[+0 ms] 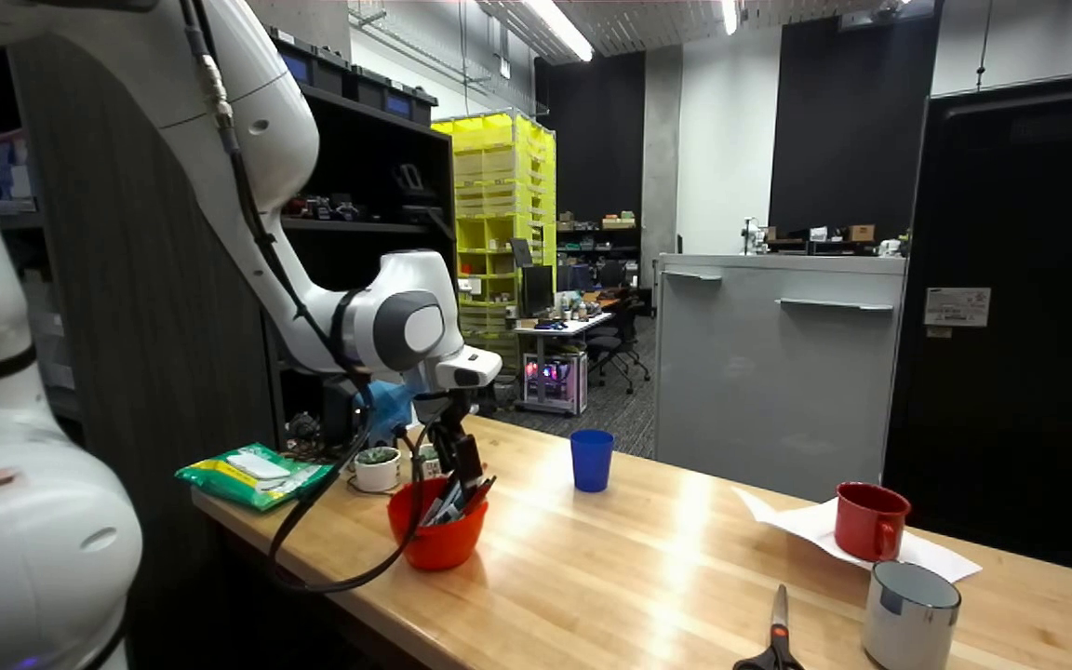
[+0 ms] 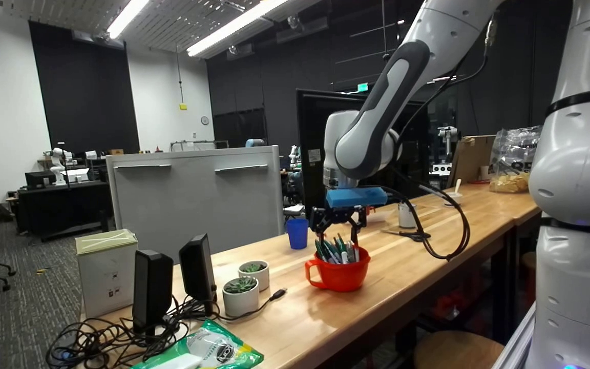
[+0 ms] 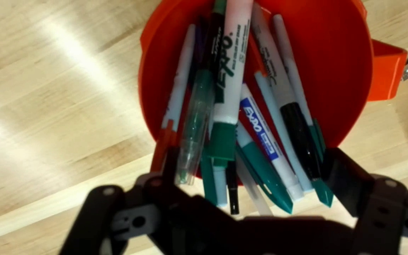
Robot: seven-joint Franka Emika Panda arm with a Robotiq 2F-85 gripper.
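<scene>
A red cup with a side handle stands on the wooden table, filled with several pens and markers. My gripper points down over it, jaws wide apart, its fingertips at the level of the pen tops. In the wrist view the cup's interior is seen from above. A white Expo marker with a green cap, a blue-label Expo marker and a black-capped Sharpie lean between the fingers. Whether either finger touches a pen I cannot tell; none is gripped.
A blue cup stands beyond the red one. Two potted succulents, black speakers, tangled cables and a green packet lie on one side. Farther along are scissors, a silver can and a red mug on paper.
</scene>
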